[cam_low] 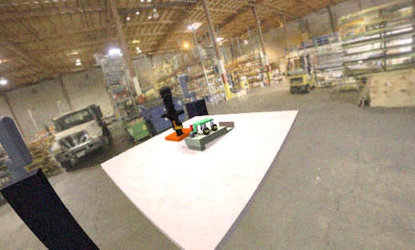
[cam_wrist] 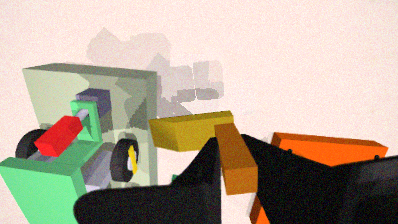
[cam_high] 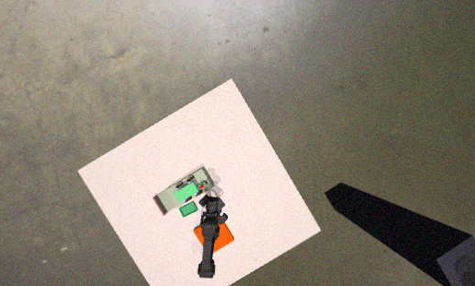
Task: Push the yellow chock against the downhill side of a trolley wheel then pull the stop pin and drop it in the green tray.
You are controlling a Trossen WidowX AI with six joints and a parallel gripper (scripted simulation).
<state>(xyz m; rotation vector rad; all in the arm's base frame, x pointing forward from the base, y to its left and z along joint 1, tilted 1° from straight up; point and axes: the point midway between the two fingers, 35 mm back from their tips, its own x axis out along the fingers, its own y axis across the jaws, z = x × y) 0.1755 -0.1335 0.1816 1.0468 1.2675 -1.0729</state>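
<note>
The trolley [cam_high: 185, 192] [cam_low: 203, 122] [cam_wrist: 40, 185], green with black wheels, stands on the grey-green ramp [cam_high: 169, 200] [cam_low: 195, 143] [cam_wrist: 47, 90]. The red-headed stop pin [cam_high: 201, 186] [cam_low: 191, 127] [cam_wrist: 60, 136] sits at its uphill end. My gripper [cam_wrist: 227, 142] is shut on the chock's orange handle [cam_wrist: 240, 167]. The chock's yellow body [cam_wrist: 192, 131] shows beyond the fingers, beside the ramp's long edge near its uphill end in the wrist view, close to a wheel. The black rubber base is hidden. The green tray [cam_high: 188, 208] lies beside the ramp, left of the arm.
An orange slab [cam_high: 225, 237] [cam_low: 172, 138] [cam_wrist: 325, 150] lies under the arm, to the right of the fingers in the wrist view. A dark block [cam_high: 394, 226] stands off the pale table top [cam_high: 136, 161]. Shadows fall past the ramp's uphill end.
</note>
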